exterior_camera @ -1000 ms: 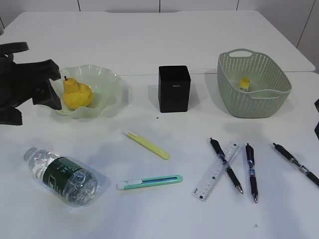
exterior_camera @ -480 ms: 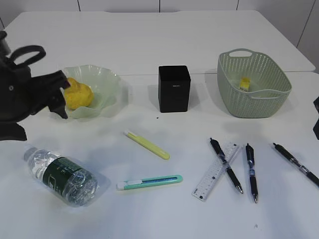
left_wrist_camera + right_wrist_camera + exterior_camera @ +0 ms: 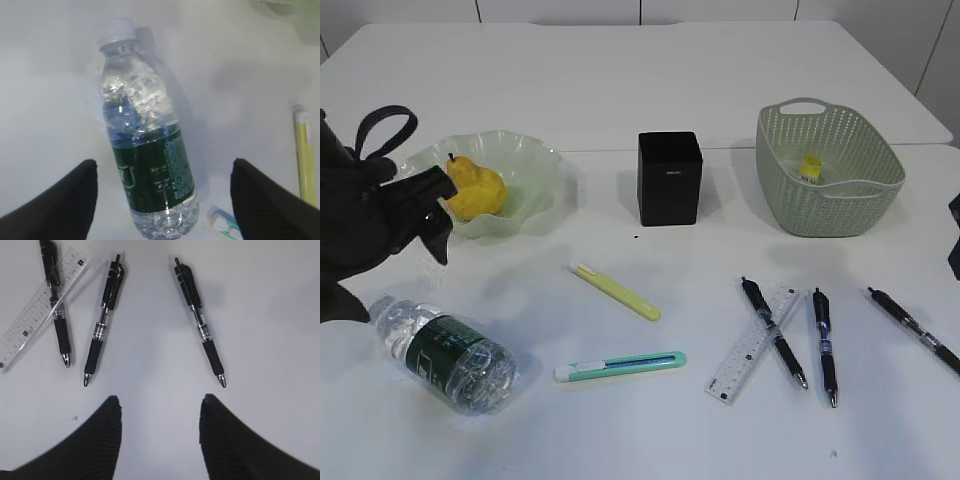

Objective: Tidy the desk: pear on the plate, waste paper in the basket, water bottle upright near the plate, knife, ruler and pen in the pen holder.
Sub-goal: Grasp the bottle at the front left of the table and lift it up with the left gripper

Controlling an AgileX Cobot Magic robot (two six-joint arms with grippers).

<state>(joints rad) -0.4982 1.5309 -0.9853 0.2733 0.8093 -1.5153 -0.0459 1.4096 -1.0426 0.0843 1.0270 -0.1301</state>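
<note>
Across the water bottle (image 3: 145,150), unreadable dark green label.

yellow pear (image 3: 475,187), pale green plate (image 3: 535,160), matte black pen holder (image 3: 669,178), woven-pattern sage basket (image 3: 828,190)

The water bottle (image 3: 145,150) lay on its side on the white desk (image 3: 45,85), cap toward the top of the frame. Both fingers (image 3: 60,205) of the left gripper (image 3: 162,200) stood wide apart, one either side of its base. A yellow-green knife (image 3: 304,150) lay at the right edge, a teal knife's tip (image 3: 224,224) beside the bottle's base.
</note>
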